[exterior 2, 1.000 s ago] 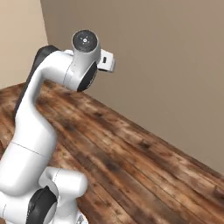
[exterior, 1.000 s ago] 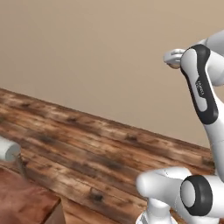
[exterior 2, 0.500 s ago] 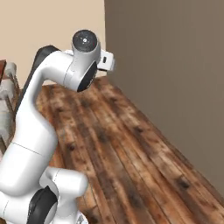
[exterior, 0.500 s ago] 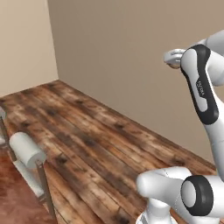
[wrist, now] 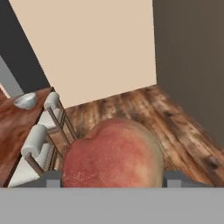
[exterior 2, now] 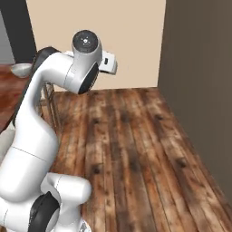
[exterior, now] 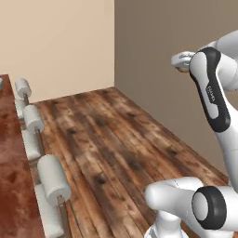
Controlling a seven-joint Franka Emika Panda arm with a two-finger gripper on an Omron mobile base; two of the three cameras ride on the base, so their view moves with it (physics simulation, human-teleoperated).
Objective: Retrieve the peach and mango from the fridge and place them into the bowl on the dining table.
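In the hand view, my gripper (wrist: 113, 181) is shut on the peach (wrist: 113, 153), a reddish-pink fruit with a paler patch that sits between the two fingertips (wrist: 50, 178). The bowl (wrist: 25, 100), pale and round, stands on the reddish-brown dining table (wrist: 13, 131) far off to the left. The right base view also has the bowl (exterior 2: 20, 69) on the dining table (exterior 2: 7, 88), well beyond the raised arm. The mango is out of view. A dark tall surface (wrist: 17, 52) rises behind the table; I cannot tell whether it is the fridge.
Stools with white roll cushions (exterior: 53, 179) line the table's edge, also seen as stools (wrist: 37, 138) in the hand view. Wooden plank floor (exterior 2: 136, 149) stretches to a beige wall (exterior: 60, 42) and a brown wall (exterior 2: 199, 68) that meet in a corner.
The whole picture has swung as the base turned: the room corner, the stools and the dining table have come into view. The arm's pose over the base looks the same.
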